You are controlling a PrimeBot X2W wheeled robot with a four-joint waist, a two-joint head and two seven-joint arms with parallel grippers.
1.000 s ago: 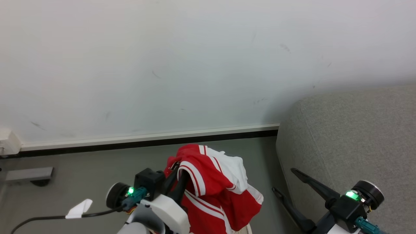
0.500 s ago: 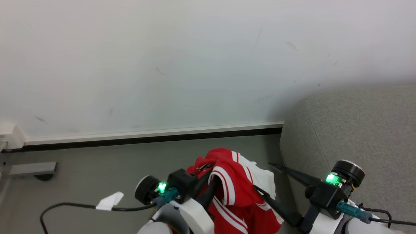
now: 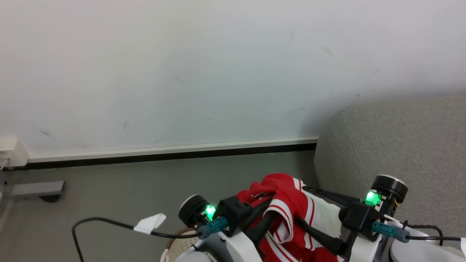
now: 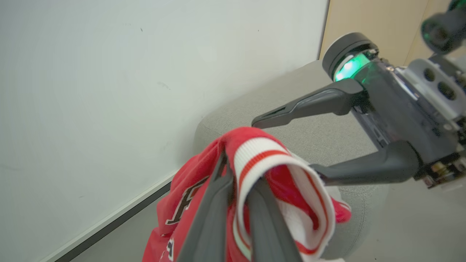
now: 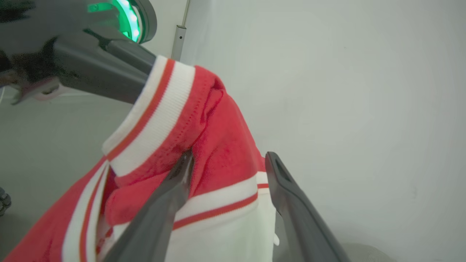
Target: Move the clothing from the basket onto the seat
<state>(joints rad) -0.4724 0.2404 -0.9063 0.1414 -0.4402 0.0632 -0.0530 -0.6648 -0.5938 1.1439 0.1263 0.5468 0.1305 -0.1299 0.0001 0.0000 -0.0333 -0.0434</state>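
Observation:
The clothing (image 3: 284,185), a red jersey with white striped trim, hangs bunched from my left gripper (image 3: 273,208), which is shut on its striped cuff. In the left wrist view the cloth (image 4: 189,174) drapes over my left gripper (image 4: 238,171). My right gripper (image 3: 299,203) stands open, one finger on each side of the jersey's fold. The right wrist view has red and white cloth (image 5: 218,120) between the open fingers of my right gripper (image 5: 230,156). A piece of the cream basket (image 3: 176,247) peeks out at the bottom edge. The grey seat (image 3: 400,145) rises at the right, just beyond the jersey.
A white wall with a pale baseboard runs across the back, above a grey floor. A black cable with a white tag (image 3: 149,222) trails from the left wrist. A grey bracket (image 3: 36,188) and a white box (image 3: 11,153) sit at the far left.
My left gripper has carried the jersey rightward toward the seat. The right gripper swung left, and its open fingers now straddle the cloth. The basket's edge has come into view.

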